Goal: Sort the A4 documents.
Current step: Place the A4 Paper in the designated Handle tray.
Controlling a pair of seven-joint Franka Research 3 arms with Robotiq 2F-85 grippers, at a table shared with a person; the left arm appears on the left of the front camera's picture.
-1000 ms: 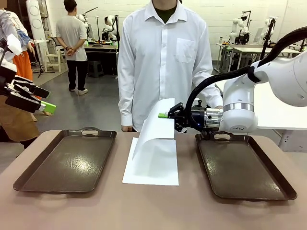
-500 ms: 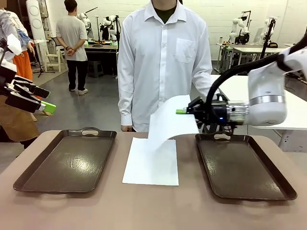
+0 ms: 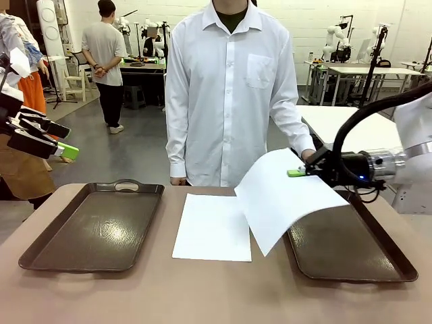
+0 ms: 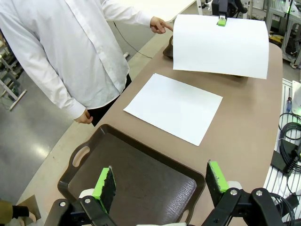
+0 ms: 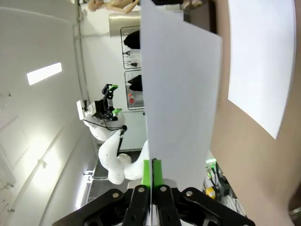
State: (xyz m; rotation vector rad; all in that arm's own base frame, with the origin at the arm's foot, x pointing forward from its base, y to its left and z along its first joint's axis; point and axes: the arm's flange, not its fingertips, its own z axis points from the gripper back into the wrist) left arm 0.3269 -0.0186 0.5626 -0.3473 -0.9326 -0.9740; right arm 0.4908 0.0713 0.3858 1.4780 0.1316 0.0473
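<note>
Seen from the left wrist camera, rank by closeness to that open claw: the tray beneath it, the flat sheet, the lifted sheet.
1. Dark tray, just in front of the left gripper.
2. Flat sheet, mid-table.
3. Lifted sheet, far end, pinched by the right gripper.

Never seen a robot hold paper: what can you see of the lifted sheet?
The sheet is plain white, blank, thin rectangular paper. The right gripper pinches its far edge between shut green pads, so it hangs in the air, slightly curved, sloping down toward the camera. It overhangs the right tray's left rim, apart from the second sheet flat on the table.
</note>
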